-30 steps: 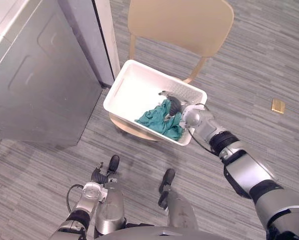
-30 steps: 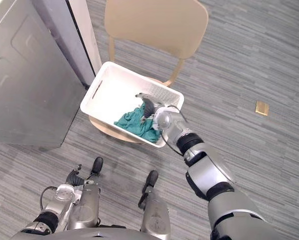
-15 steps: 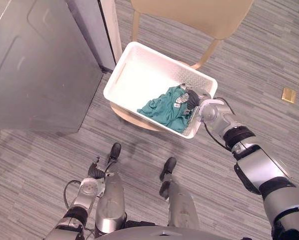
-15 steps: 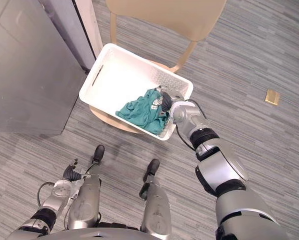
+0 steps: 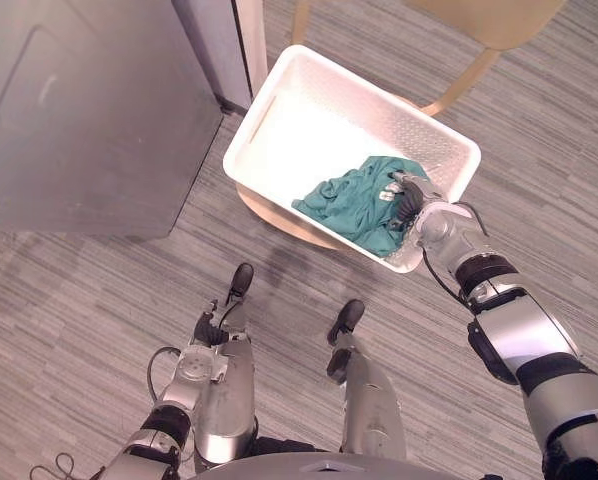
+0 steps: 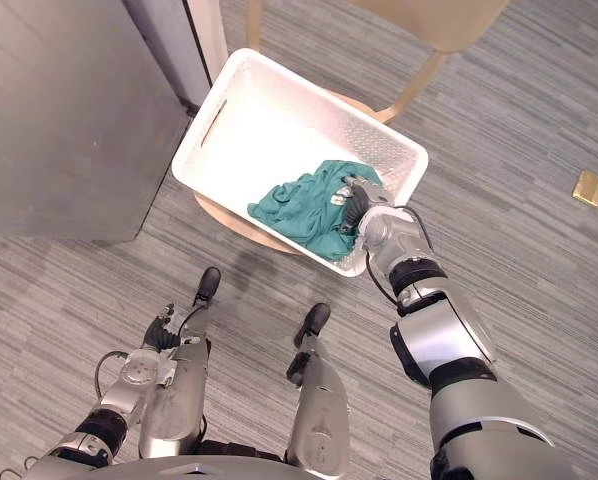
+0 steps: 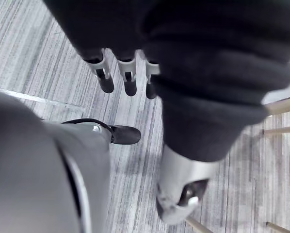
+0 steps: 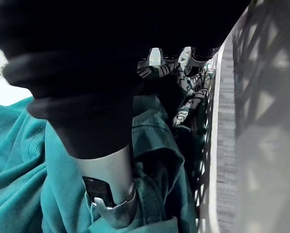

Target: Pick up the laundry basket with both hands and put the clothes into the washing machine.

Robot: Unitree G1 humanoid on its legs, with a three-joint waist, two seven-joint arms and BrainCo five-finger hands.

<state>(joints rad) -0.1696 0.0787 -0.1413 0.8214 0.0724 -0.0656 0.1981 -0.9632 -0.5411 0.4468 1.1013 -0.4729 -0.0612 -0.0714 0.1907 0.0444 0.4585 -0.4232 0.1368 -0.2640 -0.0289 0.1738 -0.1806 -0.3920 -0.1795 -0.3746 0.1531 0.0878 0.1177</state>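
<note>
The right arm point(image 5: 514, 335) is made of shiny silver-grey shells with black rings between them. The left arm point(image 5: 164, 425) looks the same, with a round silver wrist. A dark ribbed cover wraps the base of the thumb of the right hand point(image 5: 411, 204) and of the left hand point(image 5: 208, 334). The left hand has silver fingers point(image 7: 104, 73) with dark, rounded tips.
</note>
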